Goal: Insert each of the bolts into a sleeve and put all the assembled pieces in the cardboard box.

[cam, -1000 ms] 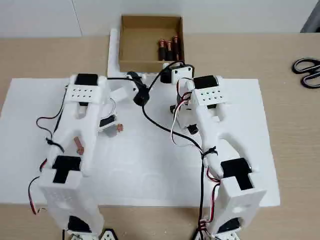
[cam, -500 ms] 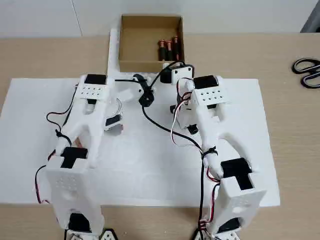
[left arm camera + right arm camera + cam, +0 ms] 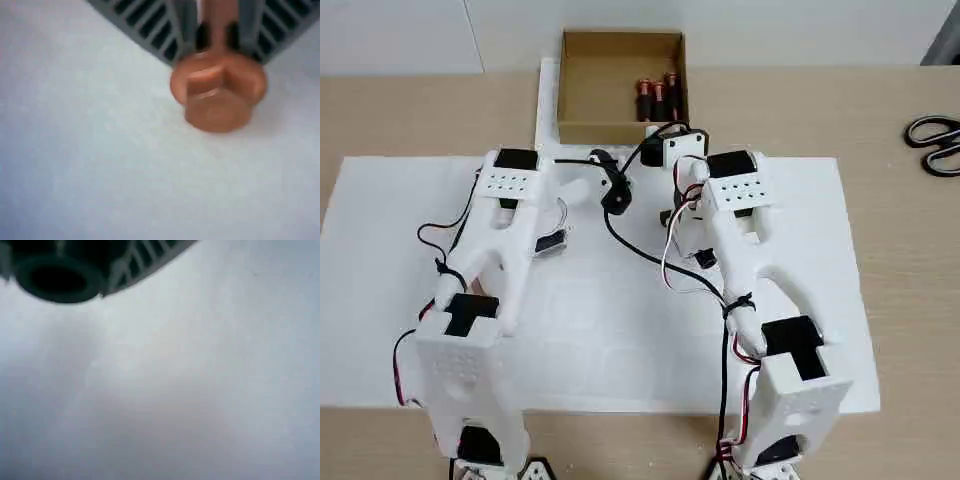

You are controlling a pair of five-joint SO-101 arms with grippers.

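Left gripper (image 3: 217,30) jaws closed on the shank of a copper bolt (image 3: 217,92), hex head sticking out free, just above the white mat (image 3: 600,340). Right gripper (image 3: 75,260) jaws clamp a dark sleeve (image 3: 55,280), its open bore showing, also held off the mat. Cardboard box (image 3: 620,37) sits at the far edge with three assembled pieces (image 3: 657,98) lying along its right side.

Risks, as I judge them:
- The bolt is pinched only on its thin shank, so it may pivot or slip in the jaws when pushed against the sleeve.
- If the bolt tip and the bore are not lined up, the bolt catches on the sleeve rim and one part could pop out onto the mat.
- A black cable (image 3: 620,235) loops between the two arms, and bringing the grippers together might snag it.
- The wrist views are close and soft, so alignment is hard to check.
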